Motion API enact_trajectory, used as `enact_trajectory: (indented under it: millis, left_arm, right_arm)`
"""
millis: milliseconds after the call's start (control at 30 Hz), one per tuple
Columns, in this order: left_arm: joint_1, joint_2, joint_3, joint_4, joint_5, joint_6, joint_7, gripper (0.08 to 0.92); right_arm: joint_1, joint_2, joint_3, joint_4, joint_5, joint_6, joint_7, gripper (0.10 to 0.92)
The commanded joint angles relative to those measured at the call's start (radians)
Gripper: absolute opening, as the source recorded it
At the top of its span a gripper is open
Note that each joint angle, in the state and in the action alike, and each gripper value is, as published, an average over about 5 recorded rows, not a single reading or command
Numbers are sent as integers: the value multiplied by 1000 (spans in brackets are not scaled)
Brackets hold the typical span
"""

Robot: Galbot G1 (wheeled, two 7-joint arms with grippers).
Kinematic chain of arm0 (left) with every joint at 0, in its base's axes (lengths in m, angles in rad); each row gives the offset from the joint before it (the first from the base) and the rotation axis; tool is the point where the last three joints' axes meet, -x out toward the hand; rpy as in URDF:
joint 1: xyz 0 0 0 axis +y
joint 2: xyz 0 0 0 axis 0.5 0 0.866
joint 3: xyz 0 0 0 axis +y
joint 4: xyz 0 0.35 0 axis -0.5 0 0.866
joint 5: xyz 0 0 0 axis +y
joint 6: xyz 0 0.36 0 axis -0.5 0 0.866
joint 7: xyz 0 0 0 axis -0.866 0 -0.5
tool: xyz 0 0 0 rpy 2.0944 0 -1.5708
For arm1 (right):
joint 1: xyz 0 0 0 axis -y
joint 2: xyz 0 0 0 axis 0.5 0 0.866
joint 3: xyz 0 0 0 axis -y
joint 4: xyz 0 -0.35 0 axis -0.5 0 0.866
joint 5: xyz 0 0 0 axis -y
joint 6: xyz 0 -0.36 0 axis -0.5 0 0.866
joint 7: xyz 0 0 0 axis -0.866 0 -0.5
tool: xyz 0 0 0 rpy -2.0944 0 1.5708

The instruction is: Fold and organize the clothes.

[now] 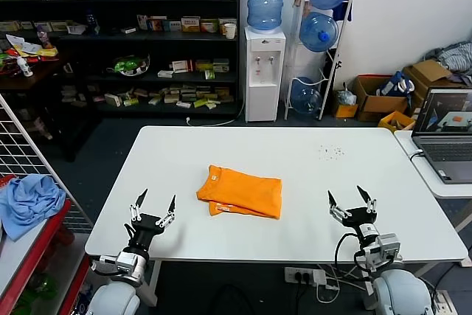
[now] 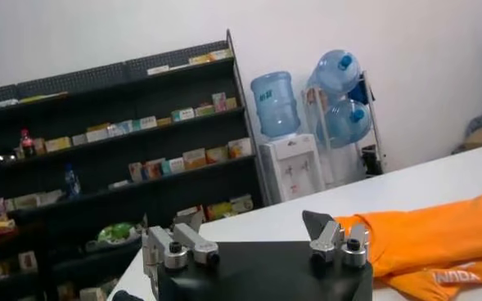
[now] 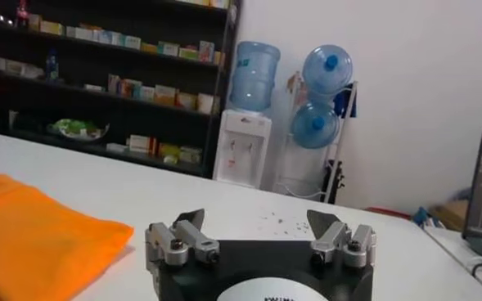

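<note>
The orange T-shirt (image 1: 241,192) lies folded into a compact rectangle in the middle of the white table (image 1: 310,160), with a strip of white lettering at its near edge. It also shows in the left wrist view (image 2: 437,237) and the right wrist view (image 3: 36,237). My left gripper (image 1: 153,204) is open and empty at the table's near left corner, well left of the shirt. My right gripper (image 1: 352,198) is open and empty near the front right edge, well right of the shirt.
A light blue cloth (image 1: 28,201) lies on a red rack at the left. A laptop (image 1: 447,132) sits on a side table at the right. Shelves (image 1: 118,42), a water dispenser (image 1: 264,71) and boxes stand behind the table.
</note>
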Motion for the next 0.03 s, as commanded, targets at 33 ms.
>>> enact_trajectory:
  millis: [33]
  left_arm:
    - [4, -14, -9, -14, -6, 13, 10, 823]
  right_arm:
    - [-15, 11, -19, 10, 24, 26, 10, 823]
